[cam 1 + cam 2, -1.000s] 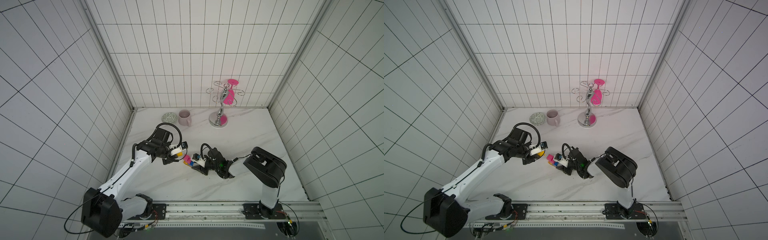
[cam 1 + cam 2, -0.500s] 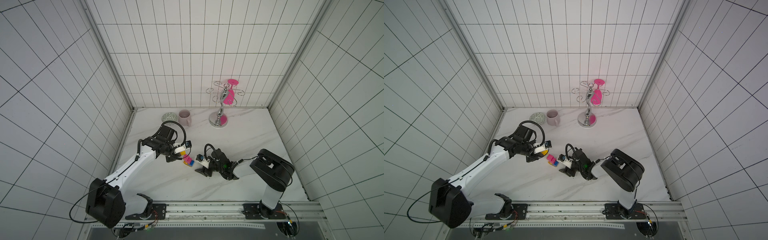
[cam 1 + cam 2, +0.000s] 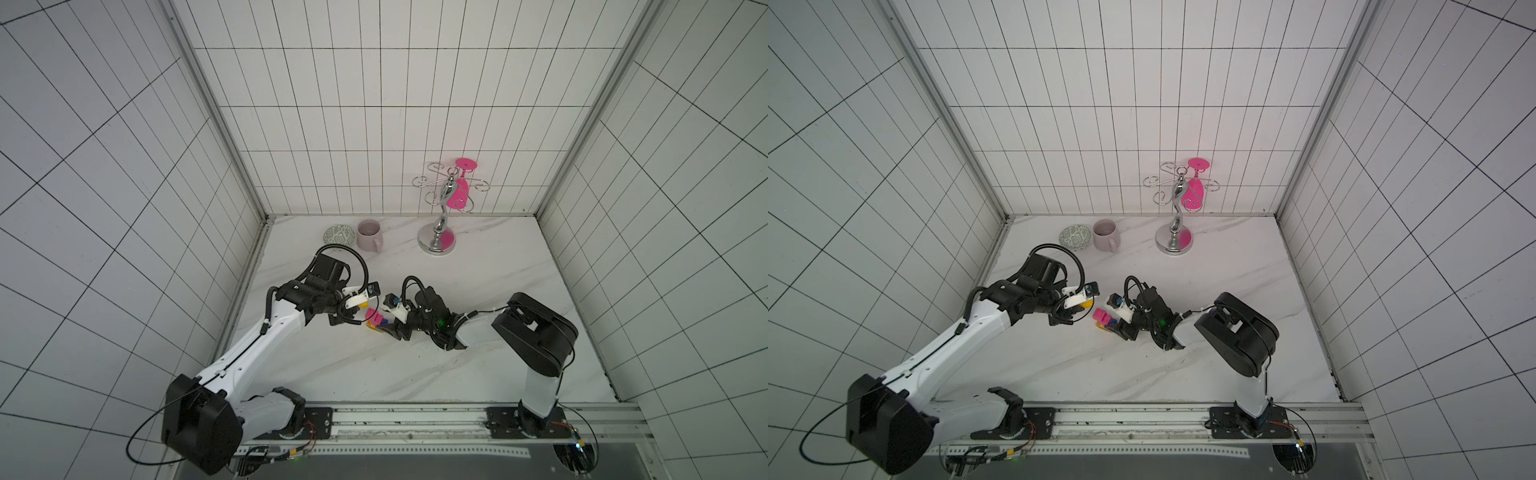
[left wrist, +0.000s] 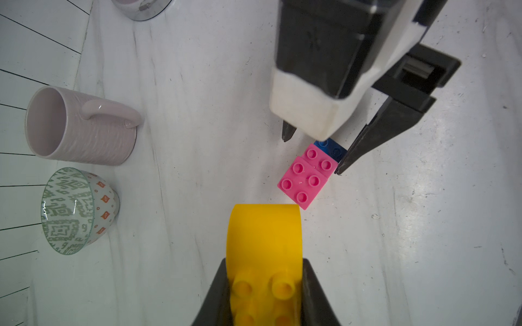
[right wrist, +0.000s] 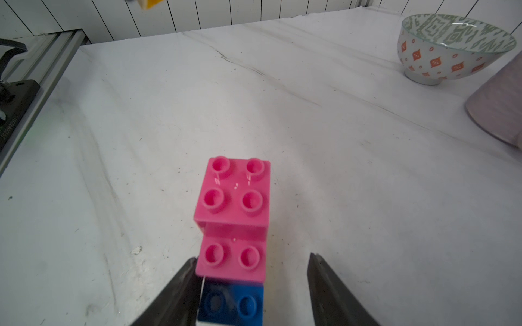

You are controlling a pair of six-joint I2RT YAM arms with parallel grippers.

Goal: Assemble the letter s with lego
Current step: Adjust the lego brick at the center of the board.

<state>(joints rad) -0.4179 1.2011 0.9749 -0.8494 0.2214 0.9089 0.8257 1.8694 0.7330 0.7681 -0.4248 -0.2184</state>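
Observation:
My left gripper (image 4: 265,262) is shut on a yellow lego brick (image 4: 264,240), studs showing, held well above the marble table beside the brick stack; the same brick (image 3: 363,304) shows in both top views. The stack stands on the table: two pink bricks (image 5: 234,192) stepped over a blue one (image 5: 231,306), with a yellow edge at its base (image 3: 369,326). My right gripper (image 5: 252,257) is open around the stack's blue and lower pink bricks. One finger (image 5: 180,282) touches their side; the other stands clear with a gap. The letter s is this partly built stack (image 3: 1101,318).
A pale mug (image 3: 369,235) and a patterned bowl (image 3: 339,240) sit at the back left. A chrome stand (image 3: 438,232) with a hanging pink glass (image 3: 457,191) is at the back. The arms' rail (image 3: 415,419) runs along the front edge.
My right gripper's jaws have opened wider around the brick stack, which still rests on the table. My left arm has barely moved, still holding the yellow brick.

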